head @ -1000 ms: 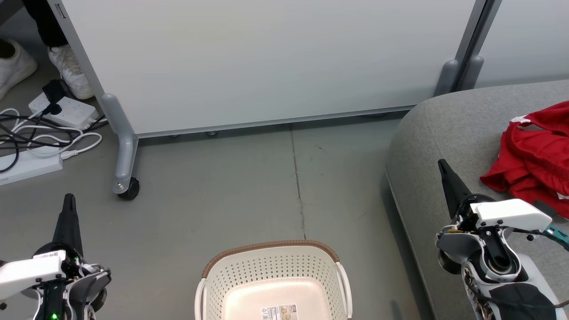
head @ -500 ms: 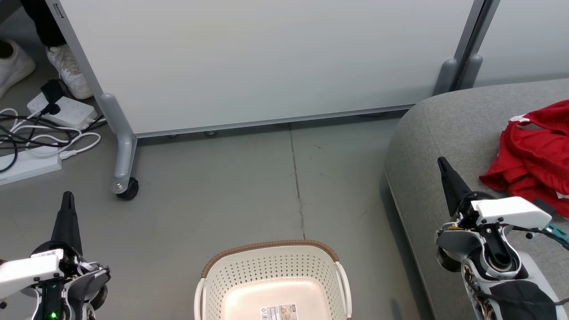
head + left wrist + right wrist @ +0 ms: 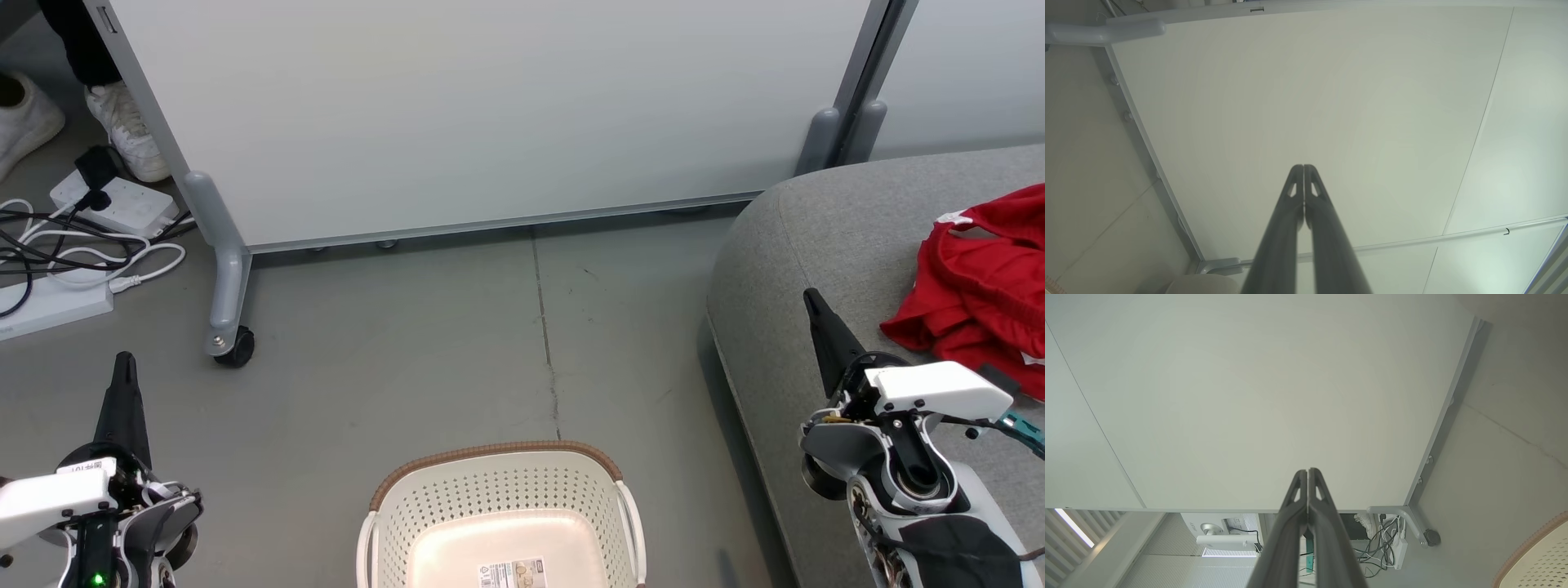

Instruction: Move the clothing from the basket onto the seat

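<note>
At the lower left of the head view the left gripper (image 3: 125,361) hangs over the grey concrete floor (image 3: 408,343), its two dark fingers pressed together on nothing; the right gripper (image 3: 810,297) is likewise closed and empty, above the near edge of the seat (image 3: 816,237); both point toward a white wheeled partition (image 3: 490,114). Between them, on the floor, stands one basket (image 3: 498,452), brown rim toward the partition, the label sticker (image 3: 514,574) showing on its bottom. One red heap of clothing (image 3: 980,286) lies crumpled on the single grey seat, well apart from the basket; its long axis runs far to near; how many garments I cannot tell. Far left lie cables (image 3: 82,245) and two white shoes (image 3: 126,135).
</note>
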You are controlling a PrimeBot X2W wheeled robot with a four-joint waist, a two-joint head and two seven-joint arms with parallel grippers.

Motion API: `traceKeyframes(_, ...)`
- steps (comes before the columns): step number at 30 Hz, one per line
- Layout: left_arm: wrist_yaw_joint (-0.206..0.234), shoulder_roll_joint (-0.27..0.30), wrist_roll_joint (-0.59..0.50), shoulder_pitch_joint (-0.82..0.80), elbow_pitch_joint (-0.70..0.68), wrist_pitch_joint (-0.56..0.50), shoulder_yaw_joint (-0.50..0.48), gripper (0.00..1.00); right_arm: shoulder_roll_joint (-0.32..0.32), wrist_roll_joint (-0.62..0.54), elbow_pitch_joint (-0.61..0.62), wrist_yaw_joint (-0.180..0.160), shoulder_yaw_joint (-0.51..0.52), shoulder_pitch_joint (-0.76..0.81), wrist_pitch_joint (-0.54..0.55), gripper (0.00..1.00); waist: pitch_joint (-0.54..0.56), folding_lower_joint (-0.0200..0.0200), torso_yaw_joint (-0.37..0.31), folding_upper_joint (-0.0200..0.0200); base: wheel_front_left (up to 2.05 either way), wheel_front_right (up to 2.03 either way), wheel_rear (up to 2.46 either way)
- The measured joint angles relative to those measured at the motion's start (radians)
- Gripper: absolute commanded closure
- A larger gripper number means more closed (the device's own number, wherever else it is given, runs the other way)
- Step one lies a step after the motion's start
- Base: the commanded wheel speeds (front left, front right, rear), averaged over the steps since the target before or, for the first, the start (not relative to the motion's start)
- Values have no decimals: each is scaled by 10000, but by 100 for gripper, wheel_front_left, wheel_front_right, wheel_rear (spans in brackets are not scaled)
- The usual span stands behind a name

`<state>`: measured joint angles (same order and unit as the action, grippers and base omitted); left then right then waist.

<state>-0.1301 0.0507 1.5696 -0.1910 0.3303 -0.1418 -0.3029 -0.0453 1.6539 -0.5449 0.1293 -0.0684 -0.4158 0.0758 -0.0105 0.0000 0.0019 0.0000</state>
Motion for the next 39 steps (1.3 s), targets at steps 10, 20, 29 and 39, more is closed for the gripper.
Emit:
traceKeyframes(10,0,-2,0,0,0,0,-4,100,0,0,0,0,0,0,2,100,0,0,0,0,0,0,0)
traceKeyframes(20,0,-2,0,0,0,0,-6,100,0,0,0,0,0,0,0,100,0,0,0,0,0,0,0)
traceKeyframes(29,0,-4,0,0,0,0,-6,100,0,0,0,0,0,0,2,100,0,0,0,0,0,0,0)
traceKeyframes(39,0,-4,0,0,0,0,-8,100,0,0,-2,0,0,0,2,100,0,0,0,0,0,0,0)
